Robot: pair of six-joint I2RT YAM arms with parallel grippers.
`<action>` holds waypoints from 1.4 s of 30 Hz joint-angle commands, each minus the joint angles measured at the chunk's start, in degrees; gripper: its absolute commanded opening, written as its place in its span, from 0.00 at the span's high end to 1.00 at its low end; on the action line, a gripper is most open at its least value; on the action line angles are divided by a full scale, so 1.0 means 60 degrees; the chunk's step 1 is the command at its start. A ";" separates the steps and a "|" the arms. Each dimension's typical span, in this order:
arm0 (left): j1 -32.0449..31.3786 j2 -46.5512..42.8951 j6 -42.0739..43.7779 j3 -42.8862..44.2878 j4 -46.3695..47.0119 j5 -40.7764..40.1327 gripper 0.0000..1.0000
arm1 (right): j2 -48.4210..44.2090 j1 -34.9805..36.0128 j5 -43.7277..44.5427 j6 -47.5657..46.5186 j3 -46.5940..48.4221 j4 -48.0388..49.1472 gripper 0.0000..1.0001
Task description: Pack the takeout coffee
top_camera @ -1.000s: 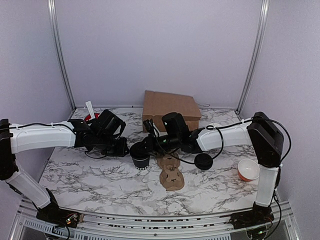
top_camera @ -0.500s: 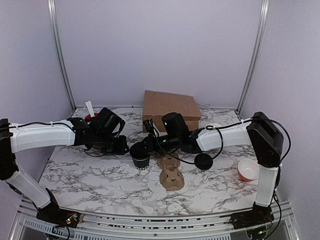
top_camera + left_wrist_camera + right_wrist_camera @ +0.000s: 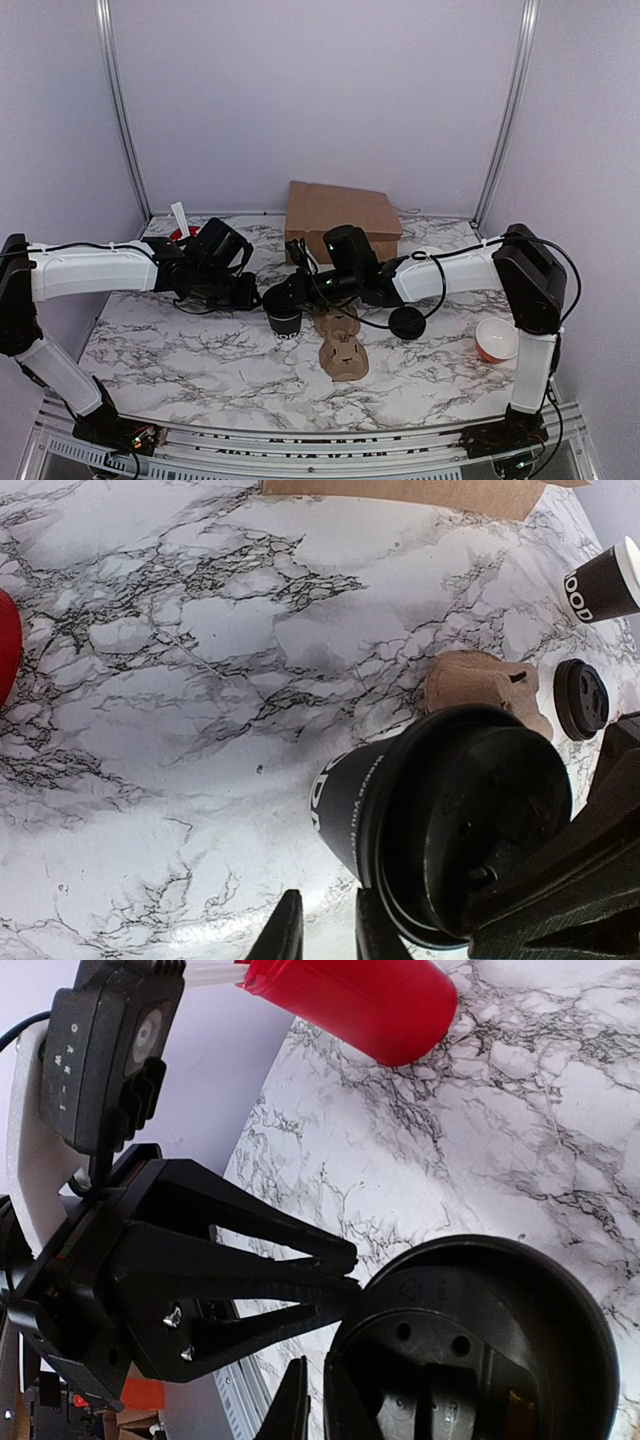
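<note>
The takeout coffee (image 3: pixel 283 318) is a black cup with a black lid, standing at the table's middle beside a cardboard carrier (image 3: pixel 340 345). In the left wrist view the takeout coffee (image 3: pixel 440 830) fills the lower right. My right gripper (image 3: pixel 278 298) is shut on the lid's near rim; one of its fingers (image 3: pixel 298 1405) lies outside the rim and the other merges with the lid (image 3: pixel 480 1350). My left gripper (image 3: pixel 250 297) is just left of the cup. The left gripper (image 3: pixel 328 898) is narrowly open with only table showing in the gap, and its right finger is against the lid's edge.
A brown box (image 3: pixel 340 215) stands at the back. A loose black lid (image 3: pixel 407 322) lies right of the carrier. A black cup with a white rim (image 3: pixel 600 580) lies further right. A red cup (image 3: pixel 182 235) is at the back left and an orange bowl (image 3: pixel 497 340) at the right.
My left gripper has hardly moved and is still at the cup's lid. The right gripper and the cup have stayed where they were.
</note>
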 commanded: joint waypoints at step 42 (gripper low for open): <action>0.0610 -0.1103 -0.1834 -0.1300 0.5284 0.4448 1.00 | -0.1402 -0.0380 0.0368 -0.0498 -0.0603 -0.0807 0.86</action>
